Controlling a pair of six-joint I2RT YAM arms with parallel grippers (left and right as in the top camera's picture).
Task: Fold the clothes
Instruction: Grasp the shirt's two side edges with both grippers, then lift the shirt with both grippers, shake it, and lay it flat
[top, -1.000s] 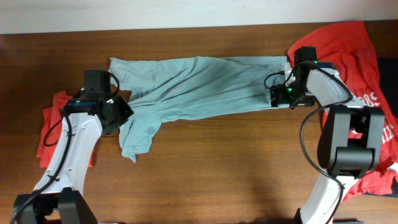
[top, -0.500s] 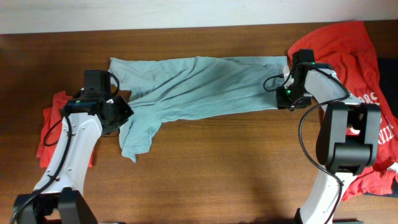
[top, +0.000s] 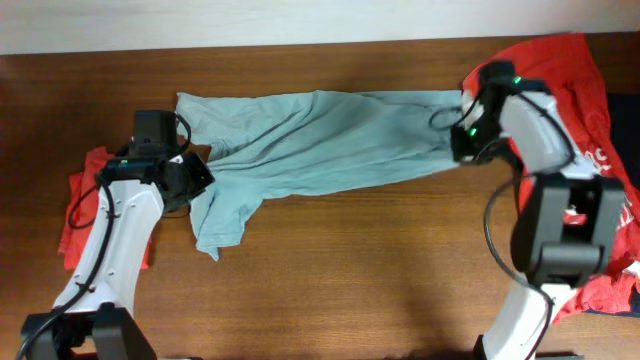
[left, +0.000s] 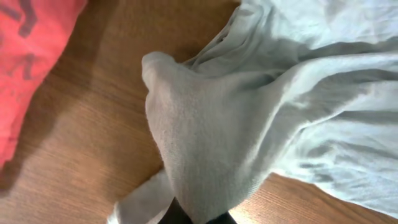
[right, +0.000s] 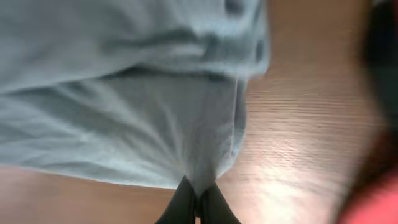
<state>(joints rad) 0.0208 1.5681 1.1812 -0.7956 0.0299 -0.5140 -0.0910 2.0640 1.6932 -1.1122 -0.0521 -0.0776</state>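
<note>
A light teal shirt (top: 320, 145) lies stretched across the wooden table (top: 350, 280), rumpled, with one end hanging down at the left. My left gripper (top: 190, 180) is shut on the shirt's left part; in the left wrist view the teal cloth (left: 211, 143) bunches up from the dark fingertips (left: 214, 219). My right gripper (top: 462, 150) is shut on the shirt's right lower edge; in the right wrist view the cloth (right: 137, 118) puckers into the closed fingertips (right: 186, 208).
A pile of red clothes (top: 575, 90) lies at the right end of the table, under and behind the right arm. Another red garment (top: 82, 205) sits at the left edge beside the left arm. A white wall runs along the back.
My right gripper has closed on the shirt's right edge and lifted a little, pulling the cloth into a pucker. The left arm has stayed where it was.
</note>
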